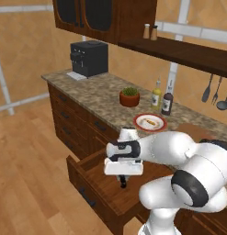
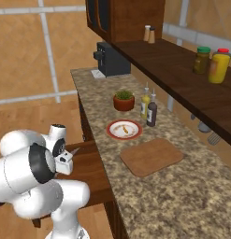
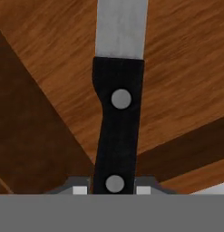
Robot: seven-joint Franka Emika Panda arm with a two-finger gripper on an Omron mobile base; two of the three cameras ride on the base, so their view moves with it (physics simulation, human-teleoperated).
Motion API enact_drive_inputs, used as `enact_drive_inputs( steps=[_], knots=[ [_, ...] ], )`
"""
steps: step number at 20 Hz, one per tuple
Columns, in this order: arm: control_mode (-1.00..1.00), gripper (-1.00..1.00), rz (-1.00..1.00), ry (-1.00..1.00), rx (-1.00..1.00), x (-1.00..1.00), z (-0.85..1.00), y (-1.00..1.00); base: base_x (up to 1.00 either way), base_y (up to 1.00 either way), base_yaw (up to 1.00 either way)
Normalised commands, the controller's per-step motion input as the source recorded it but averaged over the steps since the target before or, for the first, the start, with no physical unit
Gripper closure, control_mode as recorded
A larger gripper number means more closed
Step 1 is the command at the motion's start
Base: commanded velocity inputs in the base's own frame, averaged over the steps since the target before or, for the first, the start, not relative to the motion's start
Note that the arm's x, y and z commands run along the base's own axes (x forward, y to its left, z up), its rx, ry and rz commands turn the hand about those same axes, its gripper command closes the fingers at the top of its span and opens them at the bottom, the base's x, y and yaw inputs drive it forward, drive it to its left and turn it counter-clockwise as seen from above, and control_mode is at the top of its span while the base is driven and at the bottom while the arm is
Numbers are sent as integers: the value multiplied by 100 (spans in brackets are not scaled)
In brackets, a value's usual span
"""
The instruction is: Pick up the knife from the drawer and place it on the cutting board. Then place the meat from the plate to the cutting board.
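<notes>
Arm: bent low, reaching down into open drawer [image 1: 94, 176].
Gripper [image 1: 123, 182]: pointing straight down.
Fingers [image 3: 79, 188]: closed on black handle of knife [image 3: 118, 131].

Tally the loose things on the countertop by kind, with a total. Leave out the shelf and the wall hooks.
Coffee machine: 1
Potted plant: 1
Bottles: 2
Plate with the meat: 1
Cutting board: 1
Total: 6
</notes>
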Motion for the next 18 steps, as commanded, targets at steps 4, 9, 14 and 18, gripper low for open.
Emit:
enact_drive_inputs(
  steps=[4,9,14,18],
  knots=[
    [-100,100,0,-26,-5,-85,100,-19,0,0,0],
    [-100,100,-8,-39,-13,-35,100,-32,0,0,0],
    [-100,100,-20,-9,-16,15,100,-76,0,0,0],
    [-100,100,-21,0,-5,48,100,-100,0,0,0]
  ],
)
